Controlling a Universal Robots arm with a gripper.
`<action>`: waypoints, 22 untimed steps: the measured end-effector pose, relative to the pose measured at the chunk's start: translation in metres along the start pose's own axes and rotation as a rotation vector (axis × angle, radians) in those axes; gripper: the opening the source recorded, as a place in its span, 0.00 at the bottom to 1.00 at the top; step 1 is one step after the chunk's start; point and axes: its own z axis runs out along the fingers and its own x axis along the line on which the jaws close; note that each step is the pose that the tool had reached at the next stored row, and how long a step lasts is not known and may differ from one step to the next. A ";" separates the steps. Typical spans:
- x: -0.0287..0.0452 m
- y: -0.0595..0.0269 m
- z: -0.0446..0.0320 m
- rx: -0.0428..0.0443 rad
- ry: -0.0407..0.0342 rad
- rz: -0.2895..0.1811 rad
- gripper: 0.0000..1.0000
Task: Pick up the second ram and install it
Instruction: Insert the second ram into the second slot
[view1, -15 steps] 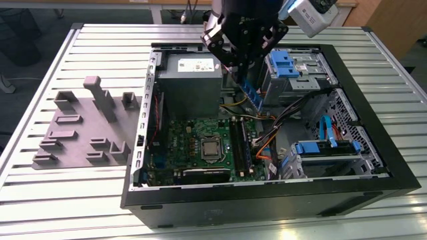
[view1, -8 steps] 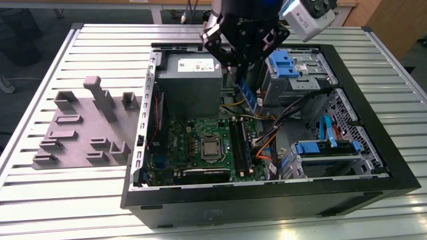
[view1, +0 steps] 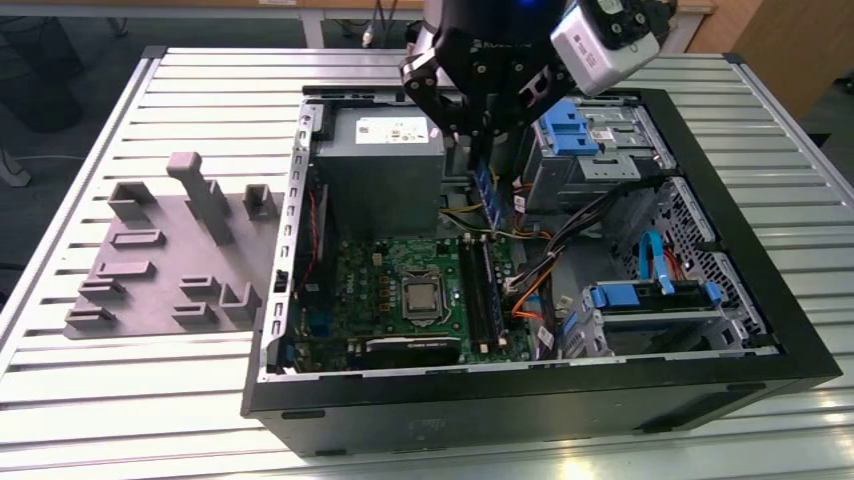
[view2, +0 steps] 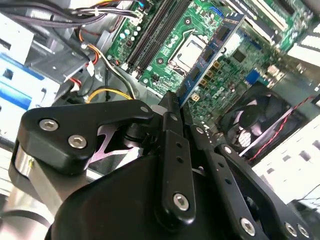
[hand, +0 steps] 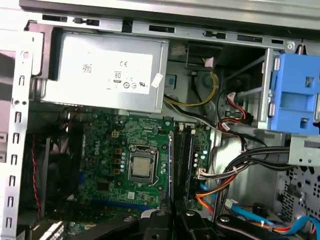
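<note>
One arm reaches down from above into the open computer case (view1: 747, 300), its wrist pointing straight down at the motherboard (view1: 387, 290). A pale camera box (view1: 607, 35) is strapped to the side of the wrist. In the exterior view the gripper (view1: 478, 140) hangs between the grey power supply (view1: 380, 165) and the blue drive cage (view1: 567, 125), over the far end of the board.

The fingers (view2: 172, 145) are drawn in narrow and clamp the second ram (view2: 212, 55) by its edges. The stick hangs below them on its thin edge, running lengthwise along the same line as the long black memory slots (view1: 481, 290). In the first wrist view it shows as a thin blue-green line (hand: 171, 170) just beside the slots (hand: 184, 160) and right of the bare processor socket (hand: 141, 167). It looks held above the board rather than seated, though I can't tell how close its lower edge comes.

The case lies on its side on a slatted metal surface (view1: 134, 400). A grey holder fixture (view1: 174, 250) sits on the slats toward the exterior view's left, well apart from the gripper.
</note>
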 end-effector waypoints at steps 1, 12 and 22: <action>0.0000 0.0000 0.0005 0.0001 0.0002 0.020 0.14; 0.0000 0.0001 0.0023 0.0001 0.0012 0.085 0.14; 0.0000 0.0001 0.0086 0.0009 0.0013 0.092 0.14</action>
